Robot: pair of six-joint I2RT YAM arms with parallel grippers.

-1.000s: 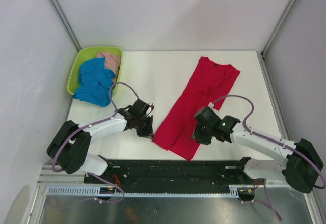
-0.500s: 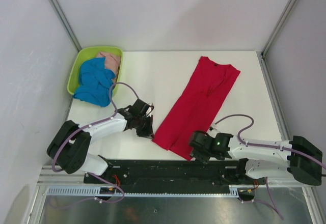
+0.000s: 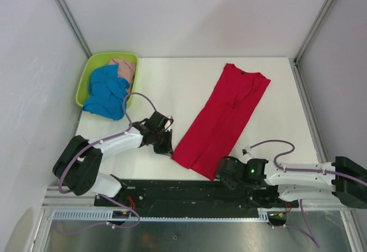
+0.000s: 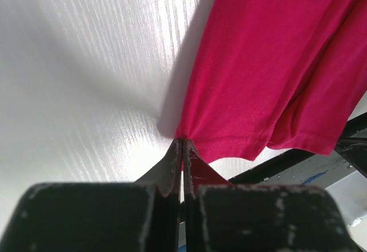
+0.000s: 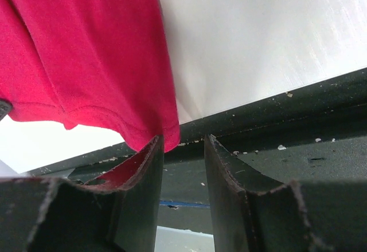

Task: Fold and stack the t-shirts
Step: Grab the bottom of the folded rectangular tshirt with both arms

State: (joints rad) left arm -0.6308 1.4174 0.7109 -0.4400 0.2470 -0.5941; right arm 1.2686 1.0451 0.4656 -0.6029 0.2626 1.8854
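pinching the red shirt (image 3: pixel 223 120) hem near-left in the clenched left gripper (image 4: pixel 182 143), poising the parted right gripper (image 5: pixel 183 140) at its near-right corner, likely needing to close there before folding.

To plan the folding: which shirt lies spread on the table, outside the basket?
The red t-shirt; the blue t-shirt and pink t-shirt sit bunched in the green basket.

In the top view, expect only a small patch of the pink shirt (image 3: pixel 121 67) at upper left; the blue shirt (image 3: pixel 106 91) covers the rest, and both hide the floor of the basket (image 3: pixel 84 80). The right gripper (image 5: pixel 183 143) has its fingertips concealed under its wrist housing at lower centre of that view. The red shirt (image 4: pixel 275 63) runs off the frame edges in both wrist views.
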